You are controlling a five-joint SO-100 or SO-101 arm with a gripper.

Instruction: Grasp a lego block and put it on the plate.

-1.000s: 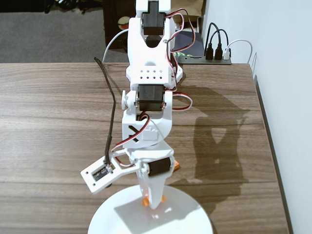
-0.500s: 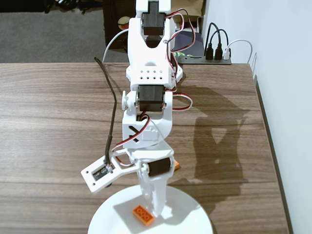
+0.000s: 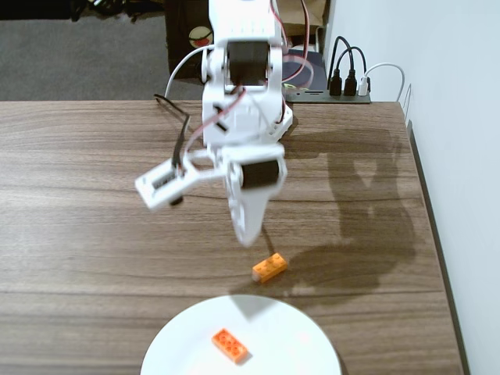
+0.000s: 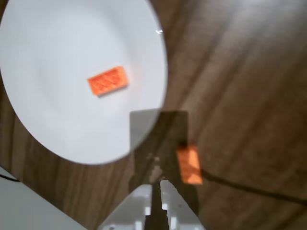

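Nearest the wrist camera is my white two-finger plastic tool (image 4: 157,189), rising from the bottom edge with its two fingertips (image 4: 144,194) drawn almost together, only a thin dark slit between them, and nothing caught in that slit, so I am clenched on air. Just beyond my tips and a little to the right in that view, a small thin orange rectangular lego block (image 4: 189,165) lies flat on the brown wood-grain table (image 4: 240,96), apart from my fingers and inside the dark shadow I cast. Further on, the large round glossy white plate (image 4: 57,124) fills the upper left of the wrist view, and a second orange studded lego block (image 4: 108,81) lies near its middle, well inside the rim. In the fixed view the plate (image 3: 180,348) sits at the bottom edge with that block (image 3: 230,344) resting on it; the loose block (image 3: 269,267) lies on the table (image 3: 78,258) just past the plate's far rim, not touching it. My tool (image 3: 250,237) hangs above the table, pointing downward, its tip over a spot just to the left of the loose block in this view. Behind me, at the table's far edge, a black power strip (image 3: 328,97) holds several dark plugs and a white cable.
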